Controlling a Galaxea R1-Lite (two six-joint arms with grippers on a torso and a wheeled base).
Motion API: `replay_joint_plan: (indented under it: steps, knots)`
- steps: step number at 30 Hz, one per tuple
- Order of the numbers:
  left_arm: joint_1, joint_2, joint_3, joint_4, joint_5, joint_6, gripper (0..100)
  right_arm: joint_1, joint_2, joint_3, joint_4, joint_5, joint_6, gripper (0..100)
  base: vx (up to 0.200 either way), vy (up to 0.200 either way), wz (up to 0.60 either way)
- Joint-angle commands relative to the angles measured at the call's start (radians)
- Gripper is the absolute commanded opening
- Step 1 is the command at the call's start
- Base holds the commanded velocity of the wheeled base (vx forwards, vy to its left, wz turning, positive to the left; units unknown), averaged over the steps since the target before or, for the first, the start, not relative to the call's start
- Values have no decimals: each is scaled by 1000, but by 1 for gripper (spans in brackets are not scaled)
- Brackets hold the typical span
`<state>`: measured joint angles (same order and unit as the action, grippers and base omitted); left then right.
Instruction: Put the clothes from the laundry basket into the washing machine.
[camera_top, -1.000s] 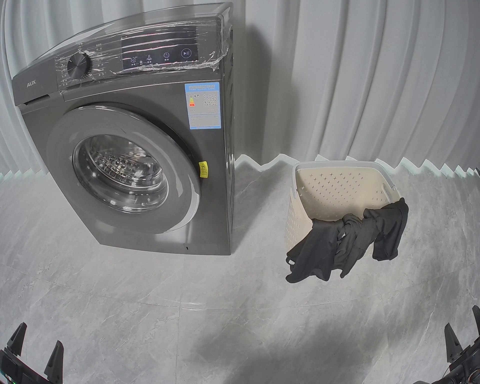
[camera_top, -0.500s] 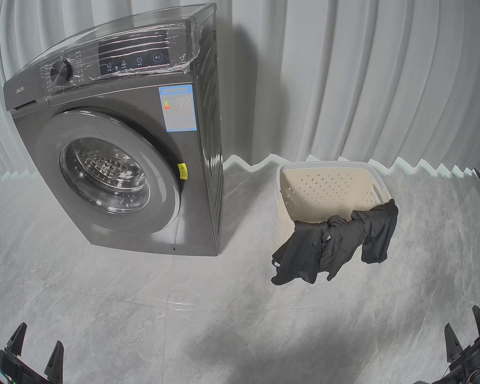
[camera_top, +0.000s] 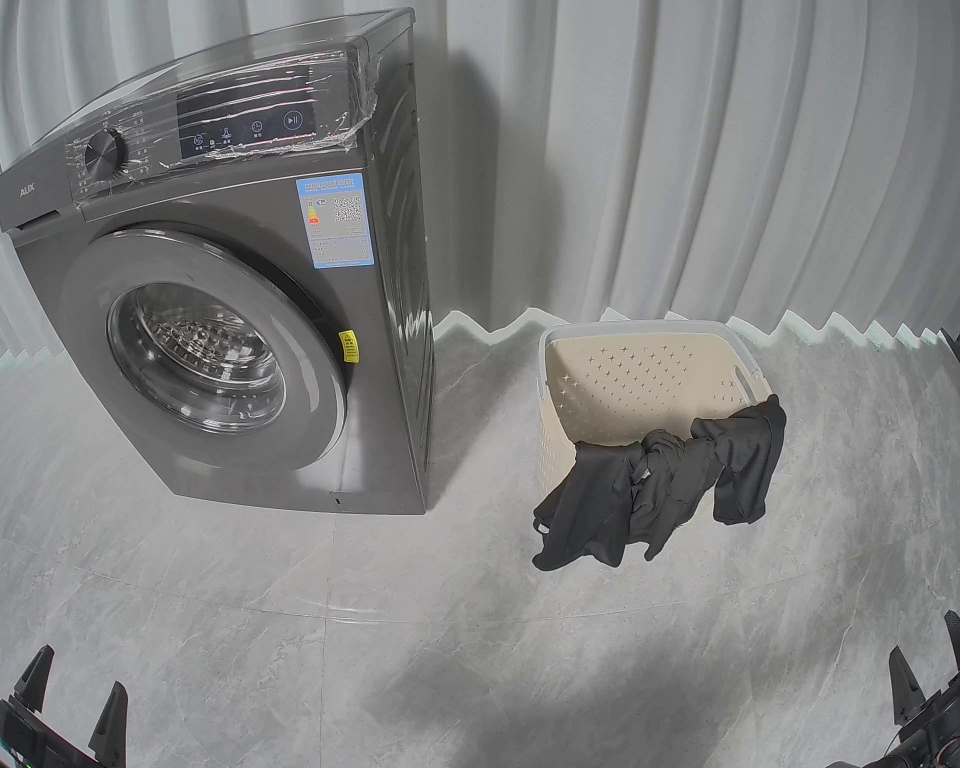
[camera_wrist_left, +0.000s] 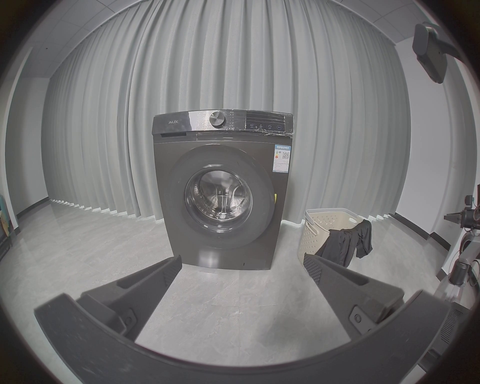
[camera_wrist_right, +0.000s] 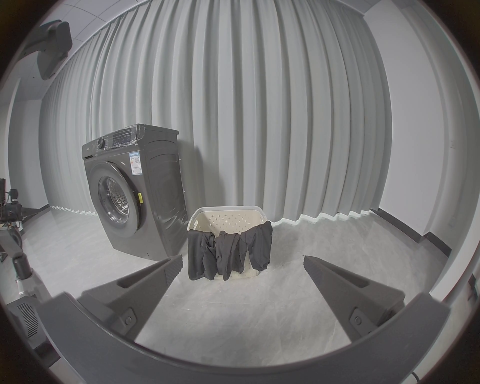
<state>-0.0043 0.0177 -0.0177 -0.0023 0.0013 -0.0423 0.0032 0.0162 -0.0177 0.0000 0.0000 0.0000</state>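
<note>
A grey front-loading washing machine (camera_top: 240, 300) stands on the floor at the left, its round glass door (camera_top: 195, 355) shut. To its right sits a cream perforated laundry basket (camera_top: 650, 385) with dark clothes (camera_top: 660, 485) draped over its near rim and hanging down outside. The left gripper (camera_top: 68, 700) is open at the bottom left corner, far from both. At the bottom right corner the right gripper (camera_top: 925, 665) is open too and holds nothing. The left wrist view faces the washing machine (camera_wrist_left: 222, 187); the right wrist view faces the basket (camera_wrist_right: 227, 222) and clothes (camera_wrist_right: 230, 252).
Pale pleated curtains (camera_top: 700, 150) run along the back wall behind machine and basket. The grey marble-look floor (camera_top: 450, 650) stretches open between the grippers and the two objects. A gap of floor separates machine and basket.
The whole head view has shifted: machine and basket sit further left in the picture than before, so the camera has moved. Both grippers keep the same place and stay open.
</note>
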Motion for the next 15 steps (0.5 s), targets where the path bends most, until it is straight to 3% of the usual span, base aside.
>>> replay_joint_plan:
  steps: [1, 10, 15]
  knots:
    - [1, -16, 16, 1, 0, -1, 100, 0, -16, 18, 0, 0, -2, 100, 0, -200, 0]
    - [0, -16, 16, -1, 0, -1, 100, 0, -16, 18, 0, 0, -2, 100, 0, -200, 0]
    - [1, -16, 16, 1, 0, -1, 100, 0, -16, 18, 0, 2, -2, 100, 0, 0, 0]
